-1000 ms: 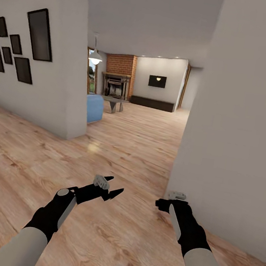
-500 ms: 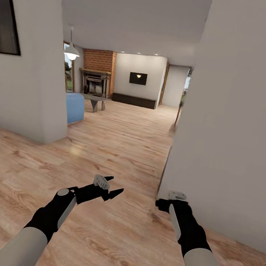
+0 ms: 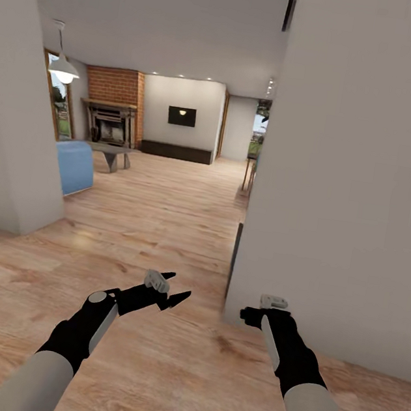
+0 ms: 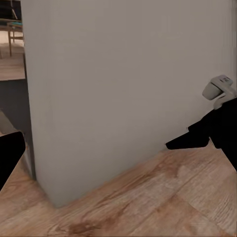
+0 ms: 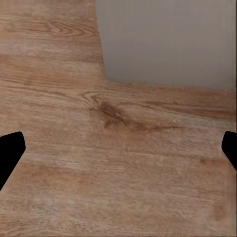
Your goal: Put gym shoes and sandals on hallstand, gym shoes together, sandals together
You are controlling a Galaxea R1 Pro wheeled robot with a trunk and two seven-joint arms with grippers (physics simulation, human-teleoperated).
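The gym shoes, the sandals and the hallstand are out of view. Wood-plank corridor floor (image 3: 142,367) stretches ahead of me. My left gripper (image 3: 177,285) is held low over the floor, open, with nothing between its fingers. My right gripper (image 3: 246,316) hangs close to the foot of a white wall corner (image 3: 237,302). In the right wrist view its fingertips (image 5: 10,150) stand far apart over bare planks, so it is open and empty. The left wrist view looks across at the right gripper (image 4: 197,136) in front of that wall.
A big white wall (image 3: 346,187) fills the right side, with its corner near my right arm. Another white wall corner (image 3: 12,176) stands at the left. Beyond lie a blue sofa (image 3: 74,166), a low table (image 3: 111,152), a brick fireplace (image 3: 110,115) and a wall screen (image 3: 181,116).
The whole view has swung to the right, so the left wall with its picture frames has slid out of view: the camera moved. Both arms keep the same pose.
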